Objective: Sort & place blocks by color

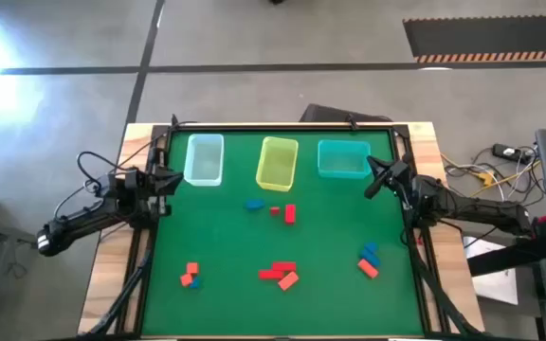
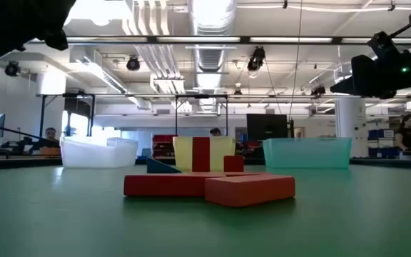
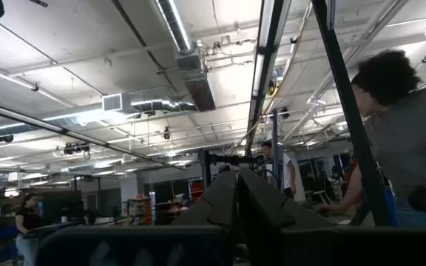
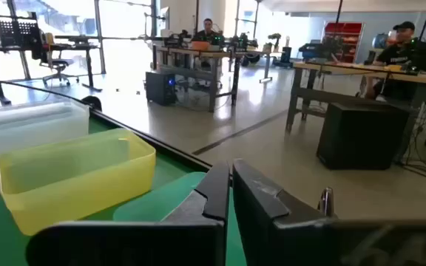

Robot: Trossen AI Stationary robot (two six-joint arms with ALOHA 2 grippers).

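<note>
I'm looking straight down from overhead, level across the tabletop point(image 1: 349, 294) down low; both are sharing the bins point(image 1: 278, 163).

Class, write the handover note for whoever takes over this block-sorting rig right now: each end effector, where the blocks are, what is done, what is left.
Left end effector: shut, empty, parked at the mat's left edge beside the clear bin.
Right end effector: shut, empty, at the right edge near the teal bin.
Blocks: all on the green mat, in four clusters: centre back, front left, front centre, front right.
Done: nothing; the clear, yellow and teal bins look empty.
Left: sort every red, orange and blue block.
</note>
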